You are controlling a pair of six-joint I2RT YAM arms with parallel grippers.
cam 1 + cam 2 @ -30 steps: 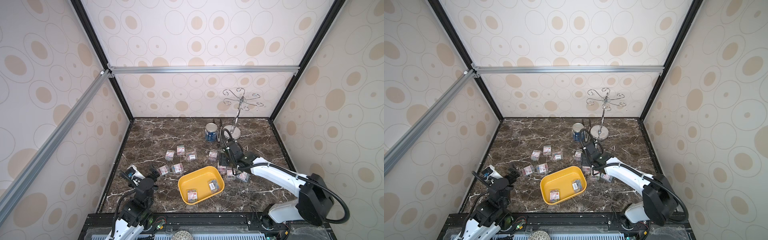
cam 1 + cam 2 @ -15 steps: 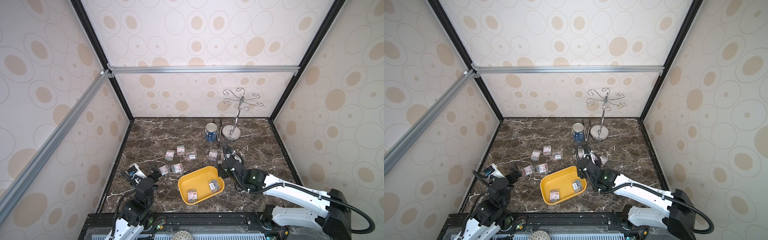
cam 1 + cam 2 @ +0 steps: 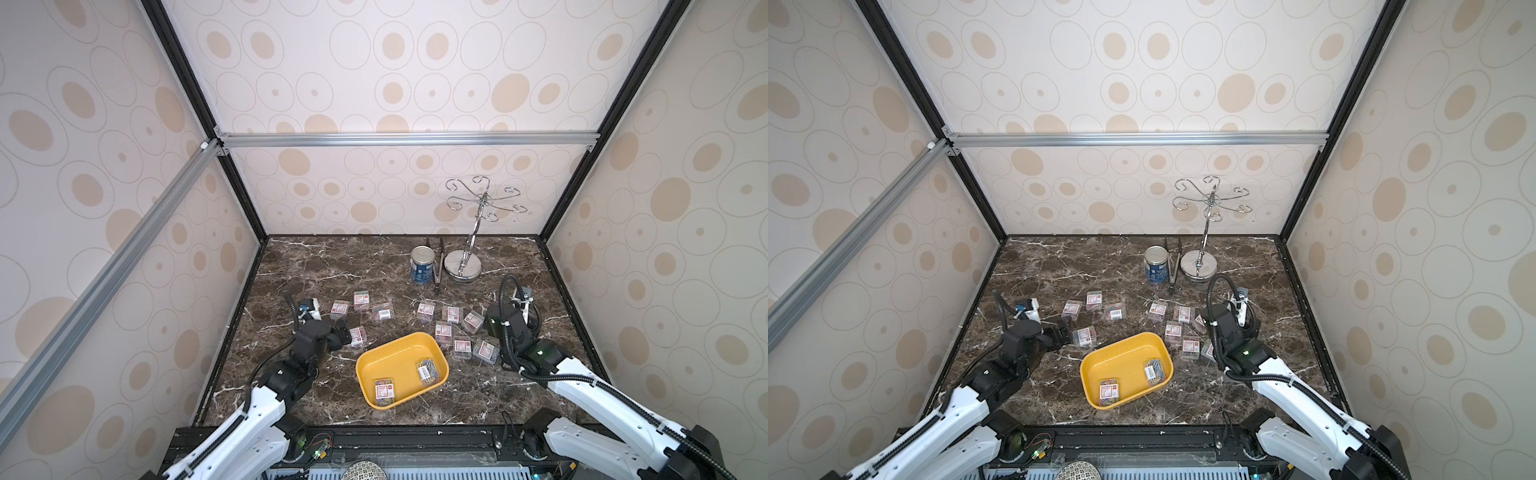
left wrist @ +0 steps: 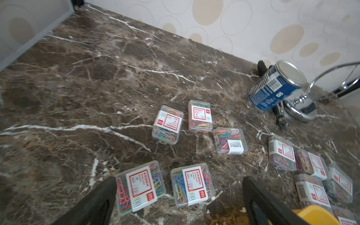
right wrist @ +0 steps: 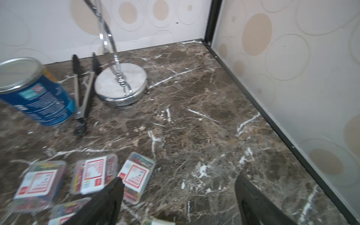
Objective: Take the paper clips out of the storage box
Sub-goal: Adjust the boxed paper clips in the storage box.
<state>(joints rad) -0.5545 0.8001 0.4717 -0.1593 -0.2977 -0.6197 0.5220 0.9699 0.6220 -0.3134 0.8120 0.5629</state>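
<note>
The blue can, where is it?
In both top views the blue can stands near the back wall, right of middle, beside the tongs and the silver stand.

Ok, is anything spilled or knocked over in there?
Nothing has spilled. The paper clip cases lie scattered at all angles on the table, and two sit in the yellow tray. The blue can stands upright.

1. Walls (image 3: 415,62): pale panels printed with beige ovals and thin rings, enclosing three sides.
2. Floor (image 3: 332,266): dark brown, white-veined; marble or a marble print, hard to tell.
3. Black corner posts (image 3: 240,187) and silver aluminium rails (image 3: 407,139) frame the walls.
4. Light even, soft.
</note>
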